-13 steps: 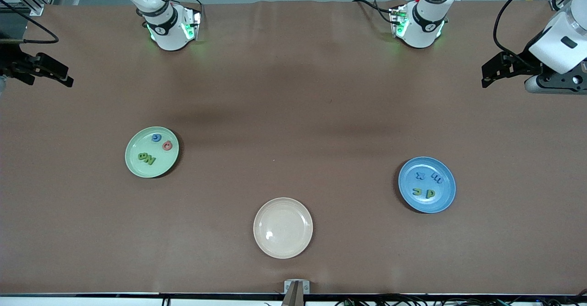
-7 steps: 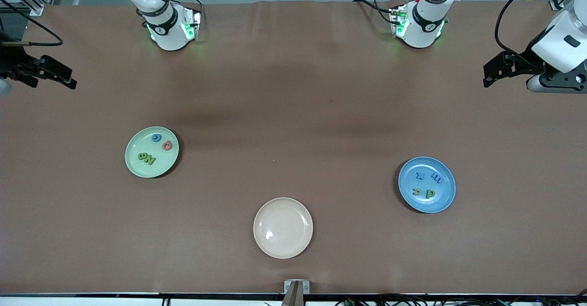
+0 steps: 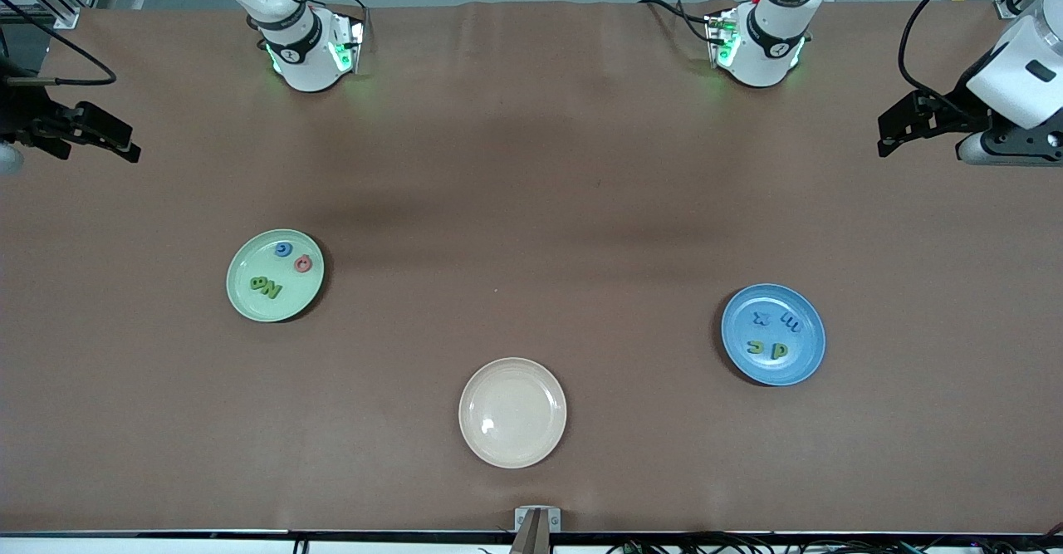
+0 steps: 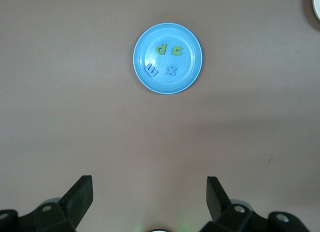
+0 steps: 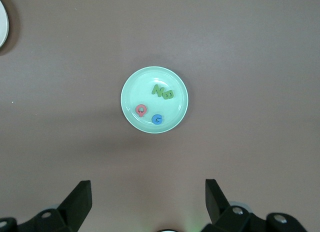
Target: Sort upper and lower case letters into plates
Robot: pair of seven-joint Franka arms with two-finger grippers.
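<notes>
Letters all sit in plates: green N [image 3: 272, 291], green B [image 3: 257, 282], blue G [image 3: 283, 248] and the red round capital [image 3: 303, 264] lie in the pale green plate [image 3: 245, 305] toward the right arm's end of the desk [image 3: 531, 188]; blue x [image 3: 759, 317], blue m [image 3: 789, 324], green n [image 3: 755, 346] and green p [image 3: 779, 350] lie in the blue plate [image 3: 810, 363] toward the left arm's end. No letter shows loose on the desk. Cream plate [image 3: 512, 446], nearest the front camera, holds nothing. Left claw [image 4: 149, 189] hangs high over the desk's left-arm end, fingers spread, pinching nothing. Right claw [image 5: 148, 192] likewise over the right-arm end, spread and empty. Judgement: sorting looks complete, capitals in one plate and small letters in the other, with nothing left to place.
</notes>
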